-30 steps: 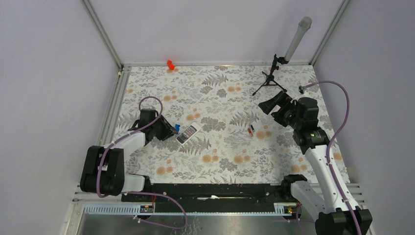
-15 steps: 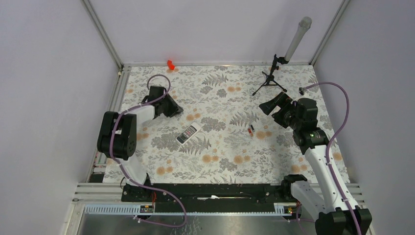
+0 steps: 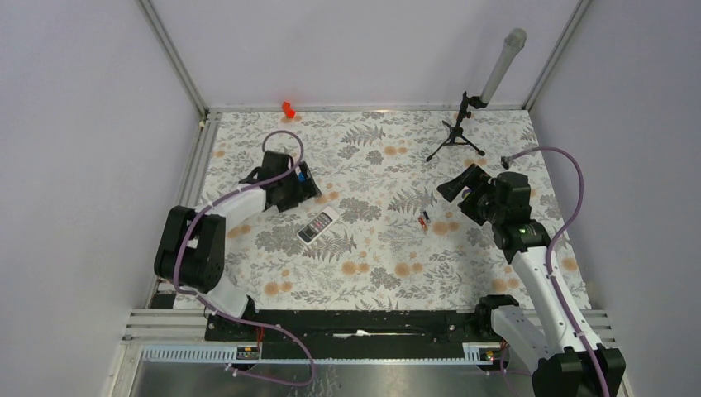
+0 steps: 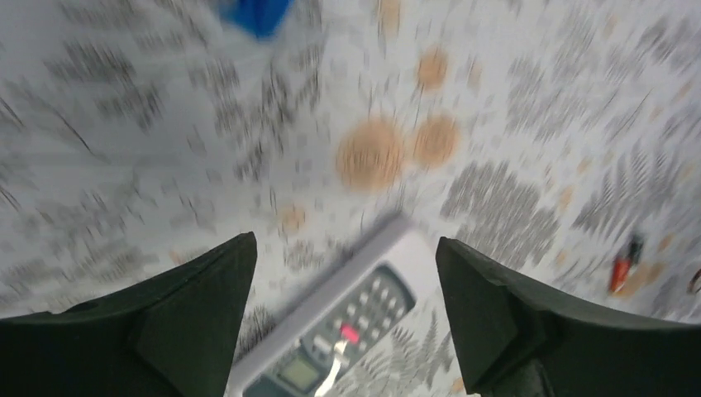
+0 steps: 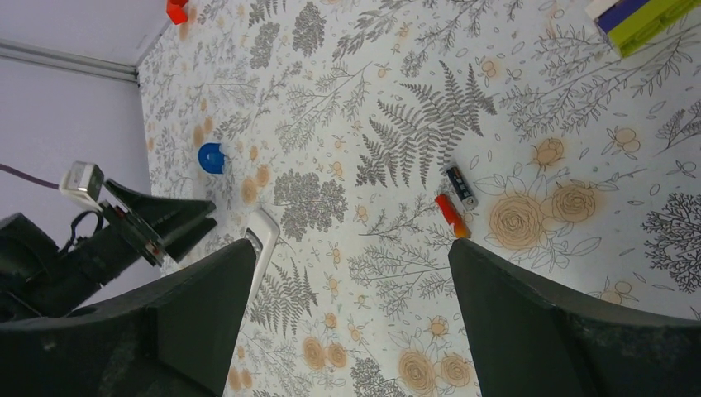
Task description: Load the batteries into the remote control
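Remote control [image 3: 318,226] lies buttons up on the floral table [image 3: 372,273], left of centre in the top view. Batteries [image 3: 424,219] lie close together right of centre, well apart from it. Left gripper [image 4: 343,242], just upper left of the remote near a blue piece [image 3: 302,175], stands wide and holds nothing. Right gripper [image 5: 349,248], right of the batteries, gapes empty.

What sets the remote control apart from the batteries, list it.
The remote control is white with a dark button panel; the batteries are dark and red. It is far longer than either battery. It lies by the left gripper, they nearer the right gripper. Both rest loose on the floral table.
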